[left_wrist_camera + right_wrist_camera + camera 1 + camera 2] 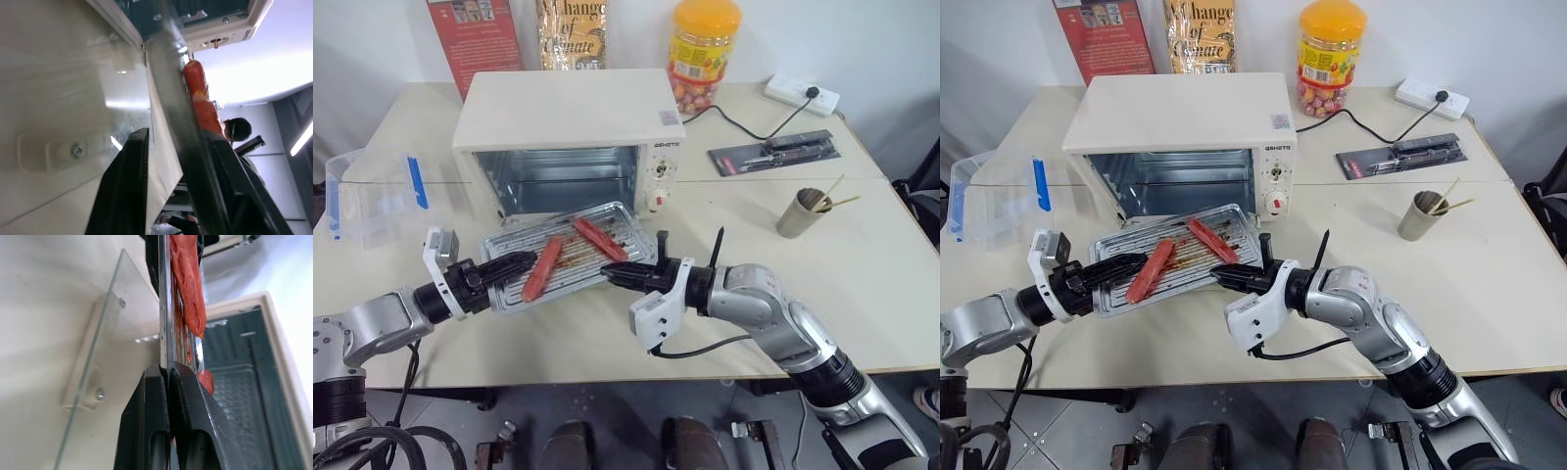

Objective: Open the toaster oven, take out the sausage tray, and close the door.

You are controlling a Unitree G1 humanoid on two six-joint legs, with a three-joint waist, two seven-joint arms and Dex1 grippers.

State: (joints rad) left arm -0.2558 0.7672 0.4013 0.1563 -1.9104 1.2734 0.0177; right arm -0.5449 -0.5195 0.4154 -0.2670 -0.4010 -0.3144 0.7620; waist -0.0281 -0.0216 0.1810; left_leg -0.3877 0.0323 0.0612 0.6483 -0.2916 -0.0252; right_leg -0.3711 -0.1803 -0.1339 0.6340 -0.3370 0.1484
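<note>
The shallow ribbed silver metal sausage tray [570, 257], its long axis crosswise, is held before the open cream-white boxy toaster oven [570, 137]. Its edges are clamped by the right gripper [610, 274] and straddled by the left gripper [519, 262].

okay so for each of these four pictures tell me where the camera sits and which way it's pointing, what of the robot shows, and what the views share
Left eye view: on the head, looking forward and down at the table; both arms reach to the sausage tray before the toaster oven.
Right eye view: on the head beside it, same scene; left gripper and right gripper at opposite tray edges.
Left wrist view: along its two black fingers astride the tray's edge.
Right wrist view: along fingers clamped on the tray rim.
Shared: both wrist views show the tray, the sausages and the open door underneath.
</note>
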